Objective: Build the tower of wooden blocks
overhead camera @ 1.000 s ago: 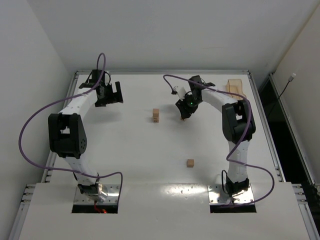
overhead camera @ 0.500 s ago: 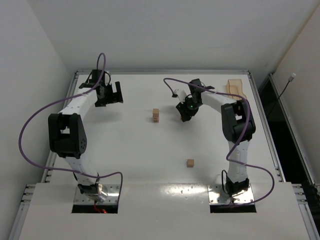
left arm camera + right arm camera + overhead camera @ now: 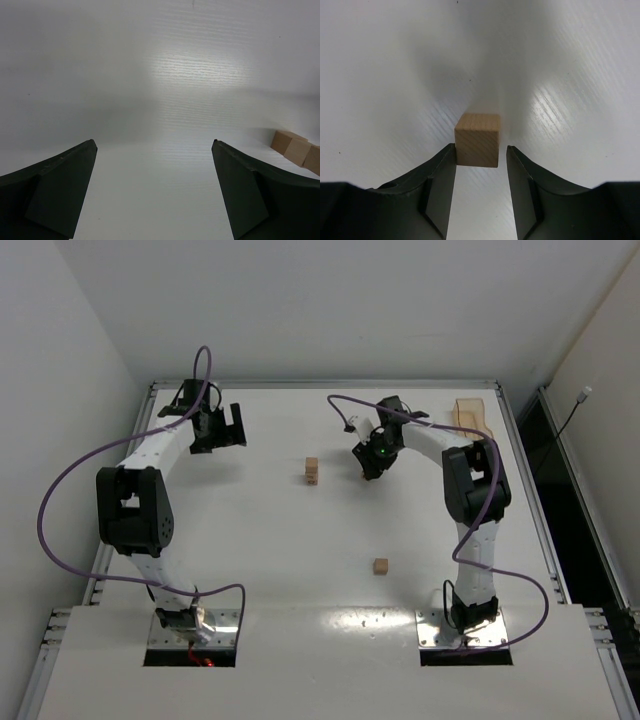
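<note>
A two-cube tower (image 3: 311, 471) stands mid-table; it also shows at the right edge of the left wrist view (image 3: 297, 149). One loose wood block (image 3: 380, 566) lies nearer the arms. Another wood block (image 3: 477, 139) sits on the table between my right gripper's (image 3: 481, 147) fingertips. The left finger touches its side and a small gap remains at the right finger. In the top view my right gripper (image 3: 368, 470) covers most of this block, right of the tower. My left gripper (image 3: 222, 430) is open and empty at the far left, its fingers wide apart in the left wrist view (image 3: 153, 142).
A translucent orange tray (image 3: 470, 415) sits at the far right corner of the table. Purple cables loop over both arms. White walls close in the table on the left and at the back.
My right gripper has shifted slightly around the block to the right of the tower. The left arm, the tower and the loose block have not moved.
</note>
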Robot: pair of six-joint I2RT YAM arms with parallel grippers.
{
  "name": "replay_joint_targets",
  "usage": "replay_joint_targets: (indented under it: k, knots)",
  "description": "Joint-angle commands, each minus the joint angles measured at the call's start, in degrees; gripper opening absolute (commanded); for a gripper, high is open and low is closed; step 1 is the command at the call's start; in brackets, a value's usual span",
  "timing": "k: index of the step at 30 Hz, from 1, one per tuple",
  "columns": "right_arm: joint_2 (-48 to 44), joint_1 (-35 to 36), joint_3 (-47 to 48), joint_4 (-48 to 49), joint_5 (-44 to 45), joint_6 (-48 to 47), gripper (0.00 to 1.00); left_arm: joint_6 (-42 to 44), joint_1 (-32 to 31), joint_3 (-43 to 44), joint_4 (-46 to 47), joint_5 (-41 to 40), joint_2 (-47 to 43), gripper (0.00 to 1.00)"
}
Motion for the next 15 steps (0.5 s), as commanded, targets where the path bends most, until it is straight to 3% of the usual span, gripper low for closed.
replay_joint_targets:
  k: [1, 7, 15]
  knots:
    - [-0.05, 0.47, 3.17, 1.02, 0.31, 0.79, 0.41, 0.44, 0.44, 1.45, 1.18, -0.23, -0.11, 1.00]
    - [-0.05, 0.47, 3.17, 1.02, 0.31, 0.79, 0.41, 0.44, 0.44, 1.45, 1.18, -0.23, -0.11, 1.00]
    - [2.06, 0.47, 5.36, -1.43, 0.31, 0.26, 0.27, 0.44, 0.44, 1.45, 1.18, -0.23, -0.11, 1.00]
